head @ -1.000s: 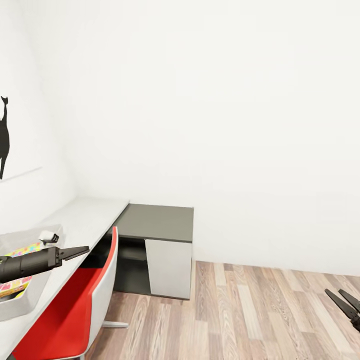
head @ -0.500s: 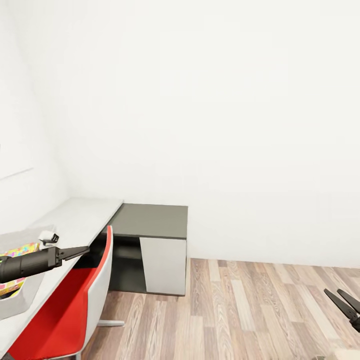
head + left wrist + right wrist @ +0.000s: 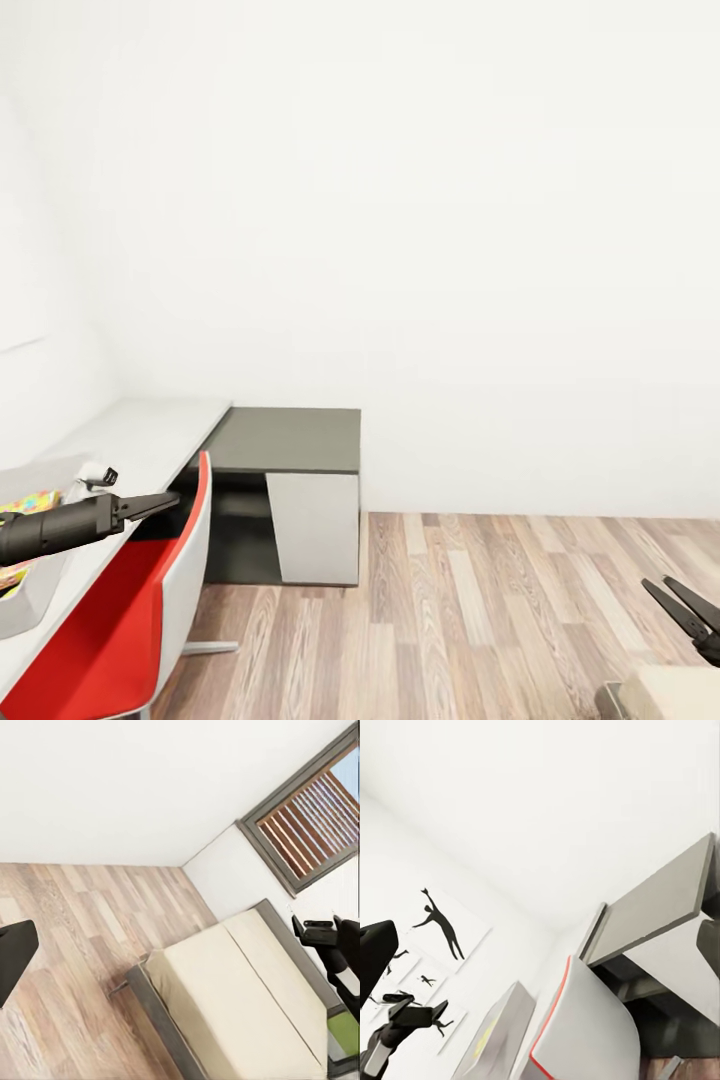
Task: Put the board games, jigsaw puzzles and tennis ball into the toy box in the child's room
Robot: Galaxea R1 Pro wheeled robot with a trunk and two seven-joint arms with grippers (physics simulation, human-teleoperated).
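The light-grey toy box sits on the pale table at the far left of the head view, with a multicolour jigsaw puzzle inside it. My left gripper hangs open and empty over the table edge beside the box. Low on the right, my right gripper hovers above the wood floor, open and empty. The right wrist view shows the toy box from the side. The left wrist view looks onto the cream bed, where a green patch lies cropped at the picture's edge. The tennis ball is out of view.
A red and white chair is pushed against the table. The dark cabinet section with a light door joins the table's end. Wood floor stretches to the right. A bed corner shows low on the right. A slatted window is behind the bed.
The camera has turned to the right: table, cabinet and chair slid left in the picture, the wall poster left it, and a bed corner came in. Both arms keep their pose.
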